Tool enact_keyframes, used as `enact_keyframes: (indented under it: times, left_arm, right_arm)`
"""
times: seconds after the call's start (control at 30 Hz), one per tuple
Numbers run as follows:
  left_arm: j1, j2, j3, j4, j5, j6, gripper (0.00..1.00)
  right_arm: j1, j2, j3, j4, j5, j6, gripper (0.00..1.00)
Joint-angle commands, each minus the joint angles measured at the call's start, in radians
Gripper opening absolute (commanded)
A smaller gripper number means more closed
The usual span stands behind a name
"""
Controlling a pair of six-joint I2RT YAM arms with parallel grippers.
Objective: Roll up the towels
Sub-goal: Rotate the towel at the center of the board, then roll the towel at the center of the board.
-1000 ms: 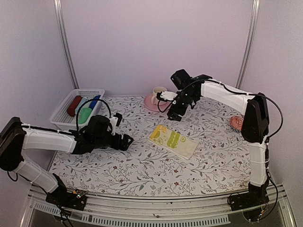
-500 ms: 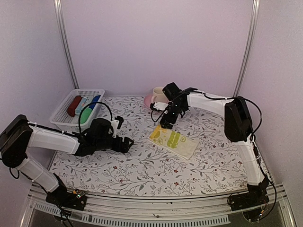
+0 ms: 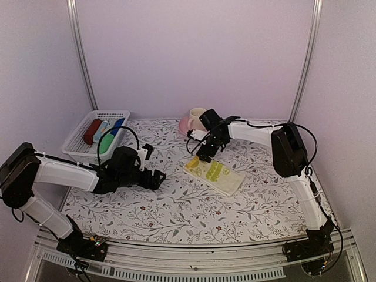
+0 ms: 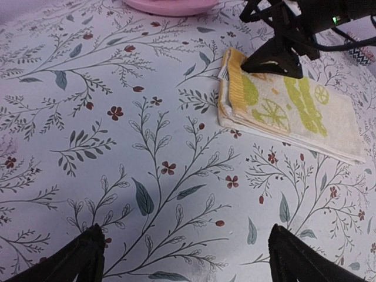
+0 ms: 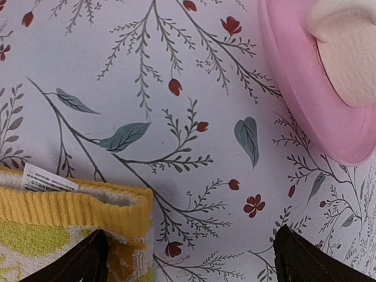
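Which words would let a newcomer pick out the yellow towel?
Start at the flower-patterned table; near its middle, in front of the pink saucer, lies the pale yellow towel. It alone is folded flat, with green prints and a ribbed yellow border, while the other cloths sit rolled in the white basket.

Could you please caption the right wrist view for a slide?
Right gripper, jaws open, above a corner of the yellow towel, pink saucer and cream cup nearby on the floral table.
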Motion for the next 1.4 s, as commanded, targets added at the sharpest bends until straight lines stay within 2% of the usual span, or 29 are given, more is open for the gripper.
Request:
enact_keyframes:
  times: [0.0, 0.13, 0.4, 0.57, 0.7, 0.87, 1.0, 1.13, 1.2, 1.37]
  left_arm:
    - [0.009, -0.002, -0.004, 0.016, -0.012, 0.018, 0.97]
    - [0.009, -0.008, -0.005, 0.013, -0.017, 0.029, 0.97]
    - [0.002, -0.015, -0.018, 0.048, -0.007, 0.079, 0.97]
    - [-0.014, -0.036, -0.054, 0.130, 0.022, 0.165, 0.97]
    - [-0.062, -0.042, -0.054, 0.188, 0.056, 0.315, 0.97]
    - [-0.135, -0.004, 0.022, 0.187, 0.056, 0.502, 0.97]
    - [-0.146, 0.040, 0.040, 0.309, 0.101, 0.649, 0.96]
    - [-0.146, 0.154, 0.101, 0.379, 0.193, 0.806, 0.96]
    - [-0.151, 0.218, 0.153, 0.378, 0.229, 0.888, 0.96]
    - [-0.171, 0.366, 0.333, 0.250, 0.285, 1.042, 0.97]
  right_arm:
    - [-0.037, 0.052, -0.013, 0.028, 0.164, 0.048, 0.99]
    - [-0.103, 0.032, -0.049, 0.029, 0.225, 0.090, 0.99]
    - [-0.210, -0.080, -0.097, 0.032, 0.171, 0.157, 0.99]
    - [-0.214, -0.152, -0.095, 0.032, 0.164, 0.152, 0.99]
    - [-0.216, -0.250, -0.131, 0.035, 0.062, 0.122, 0.99]
    - [-0.217, -0.465, -0.319, 0.130, -0.034, -0.008, 0.99]
    - [-0.216, -0.661, -0.512, 0.186, -0.185, -0.101, 0.99]
    - [-0.212, -0.909, -0.777, 0.296, -0.341, -0.224, 0.99]
    - [-0.211, -0.998, -0.930, 0.368, -0.381, -0.286, 0.99]
    - [-0.210, -1.125, -1.171, 0.495, -0.458, -0.433, 0.99]
